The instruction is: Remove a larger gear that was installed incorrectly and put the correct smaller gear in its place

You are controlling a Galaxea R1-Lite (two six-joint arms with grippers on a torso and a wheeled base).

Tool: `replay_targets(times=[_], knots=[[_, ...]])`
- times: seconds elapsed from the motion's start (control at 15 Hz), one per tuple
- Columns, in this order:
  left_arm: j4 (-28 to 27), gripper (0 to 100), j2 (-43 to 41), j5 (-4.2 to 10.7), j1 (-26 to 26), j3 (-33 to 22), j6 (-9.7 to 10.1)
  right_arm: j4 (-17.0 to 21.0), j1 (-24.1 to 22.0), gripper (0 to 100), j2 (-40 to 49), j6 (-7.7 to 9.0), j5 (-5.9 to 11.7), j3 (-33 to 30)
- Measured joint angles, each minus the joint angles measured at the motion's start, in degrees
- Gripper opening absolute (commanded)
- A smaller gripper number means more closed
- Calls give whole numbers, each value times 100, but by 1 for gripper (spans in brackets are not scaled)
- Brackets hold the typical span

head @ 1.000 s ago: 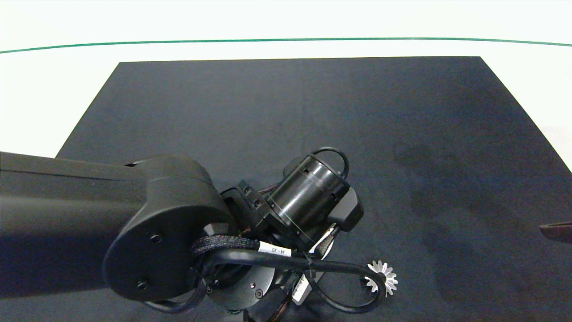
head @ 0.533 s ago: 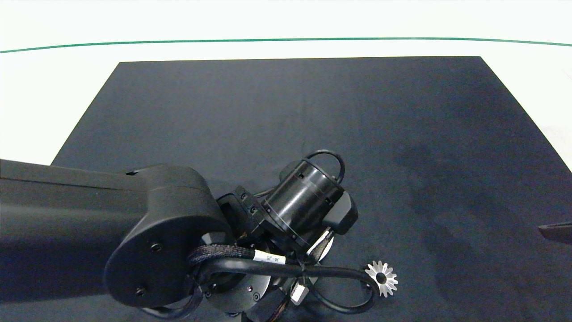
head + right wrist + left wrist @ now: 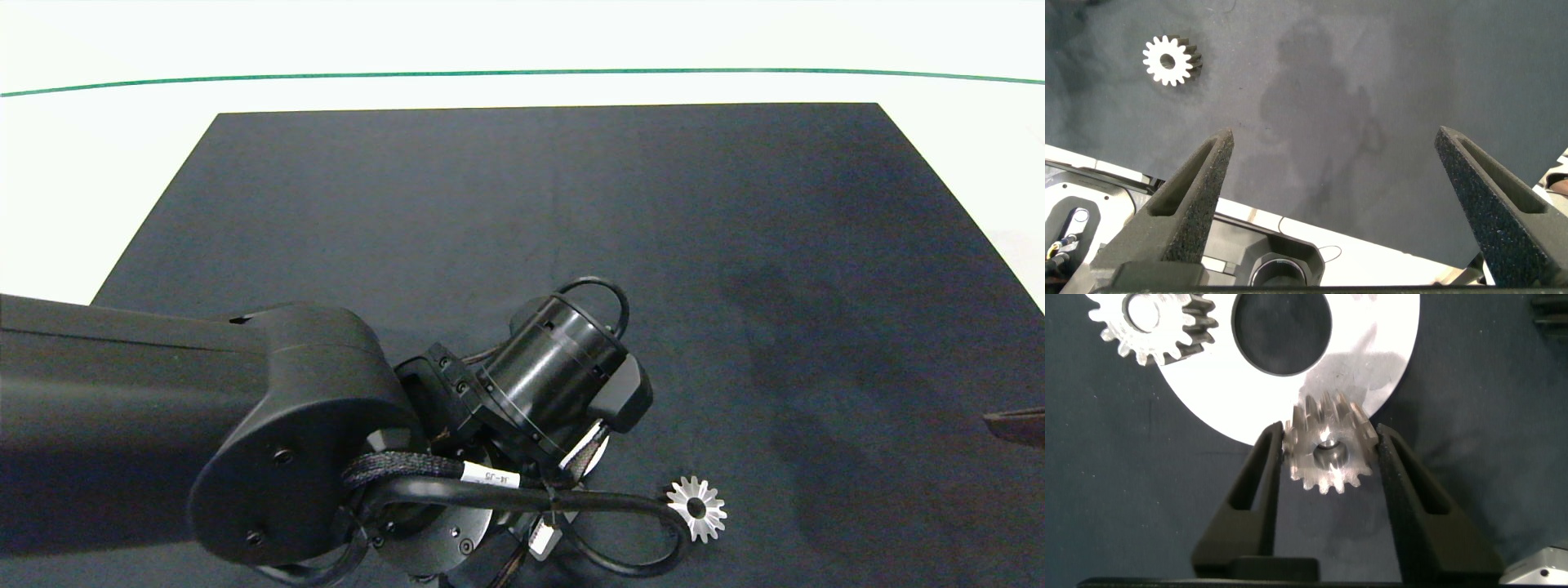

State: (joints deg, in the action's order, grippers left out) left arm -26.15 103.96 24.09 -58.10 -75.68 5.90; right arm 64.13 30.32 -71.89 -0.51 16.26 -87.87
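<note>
Between the two fingers of the left gripper (image 3: 1327, 457), a smaller gear (image 3: 1328, 449) is being released at the edge of a white disc (image 3: 1372, 351) with a dark round hole; another small gear (image 3: 1150, 322) sits at the upper left. Low in the head view, the larger gear (image 3: 695, 508) lies on the dark mat (image 3: 571, 204). The right gripper (image 3: 1347, 204) hangs spread wide, empty.
</note>
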Motion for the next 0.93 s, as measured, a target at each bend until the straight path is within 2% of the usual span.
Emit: replay_targets(times=[0.33,0.53,0.73,0.87,0.93], knots=[[-26,100,-33,9,5,-4,10,0,-2,100,4,-1,0,0],[-210,100,-197,9,79,-30,149,-7,-11,100,11,-1,0,-2],[-667,100,-390,9,469,-73,368,-7,-20,100,17,-12,5,-2],[-1023,100,-503,11,995,-122,464,-9,-34,100,4,-23,16,-2],[-1313,100,-556,16,1324,-205,613,-9,-72,100,-7,-26,16,-2]])
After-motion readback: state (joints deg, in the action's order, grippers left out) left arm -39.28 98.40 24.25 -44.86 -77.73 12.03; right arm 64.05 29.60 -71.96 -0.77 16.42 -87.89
